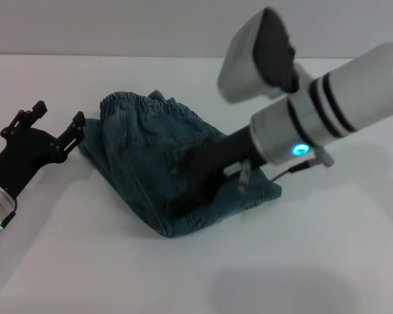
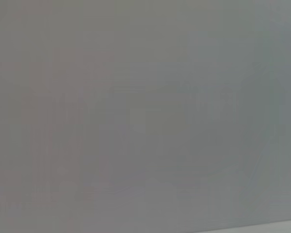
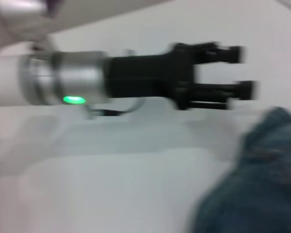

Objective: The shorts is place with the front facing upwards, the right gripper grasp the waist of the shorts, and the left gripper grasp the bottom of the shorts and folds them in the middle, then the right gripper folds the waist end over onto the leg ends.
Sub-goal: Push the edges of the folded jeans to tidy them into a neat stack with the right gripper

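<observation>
The right arm's silver-and-white forearm fills the near right of the head view, and its right gripper (image 1: 195, 185) reaches down onto the shorts (image 1: 144, 157); its fingers are spread, not closed on cloth, though the dark claw merges with the shadowed denim beneath it. The shorts lie bunched in a folded heap at the centre of the white worktop (image 1: 301, 261), the gathered elastic waistband (image 1: 134, 99) at the far edge of the pile. The left gripper (image 1: 52, 127) sits just beside the left edge of the heap, its fingers spread apart and holding nothing; the right wrist view shows the same claw (image 3: 233, 73) standing open above the worktop, clear of the denim (image 3: 252, 179). The left wrist view shows only a blank grey field. Handling judgement: denim of this kind is soft and limp but fairly heavy for cloth, so it should drape and sag from any single hold and will not break or slide readily. The firmest holds are likely the thick waistband, which is clearly visible in this heap, and the stitched hems. No containers are present.
</observation>
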